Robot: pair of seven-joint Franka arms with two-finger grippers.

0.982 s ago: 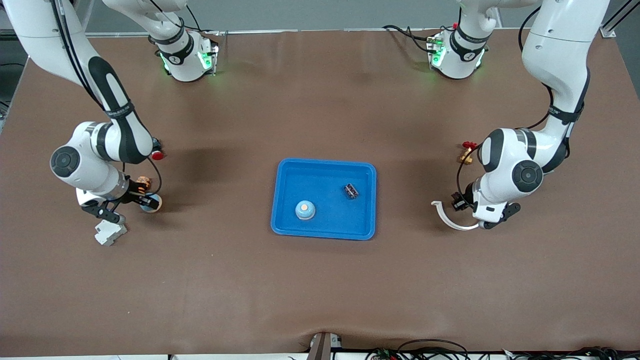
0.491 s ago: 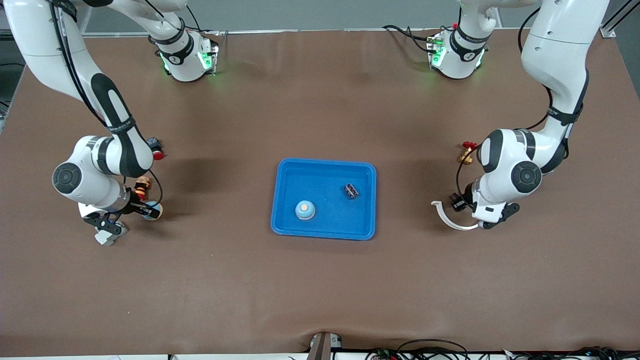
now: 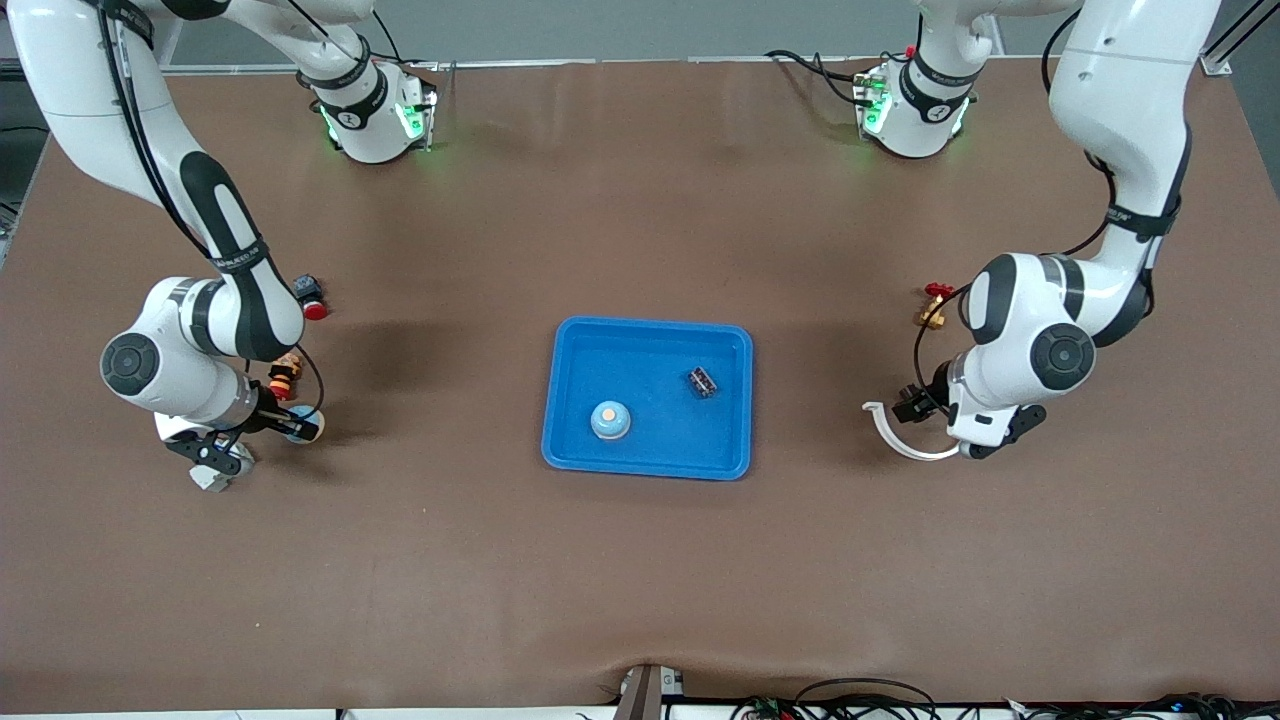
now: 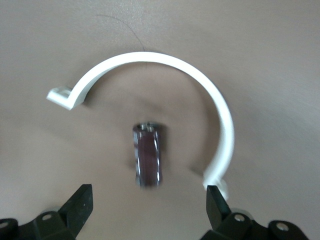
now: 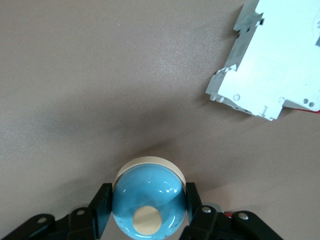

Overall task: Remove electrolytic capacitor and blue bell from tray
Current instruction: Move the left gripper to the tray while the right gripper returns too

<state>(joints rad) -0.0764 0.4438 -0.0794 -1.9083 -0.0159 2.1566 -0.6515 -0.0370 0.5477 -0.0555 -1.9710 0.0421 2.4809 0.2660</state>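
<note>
A small dark capacitor (image 4: 146, 155) with shiny metal ends lies on the table inside a white C-shaped clip (image 4: 220, 120). My left gripper (image 4: 148, 200) hangs open over it, one finger on each side, touching nothing. In the front view that gripper (image 3: 905, 405) is low over the clip (image 3: 900, 440) at the left arm's end of the table. My right gripper (image 5: 148, 205) is shut on a blue bell (image 5: 148, 197) with a cream button, both fingers pressed on its sides. It is close over the table at the right arm's end (image 3: 300, 425).
A blue tray (image 3: 560, 400) in the middle holds another blue bell (image 3: 610, 420) and a dark part (image 3: 702, 382). A white breaker module (image 5: 270, 65) lies beside the held bell. A red button (image 3: 313, 308), an orange piece (image 3: 285, 372) and a red-and-brass fitting (image 3: 935, 305) lie nearby.
My right gripper has carried the bell a little toward the front camera, so it covers more of the white module. My left gripper's fingers have spread apart over the clip.
</note>
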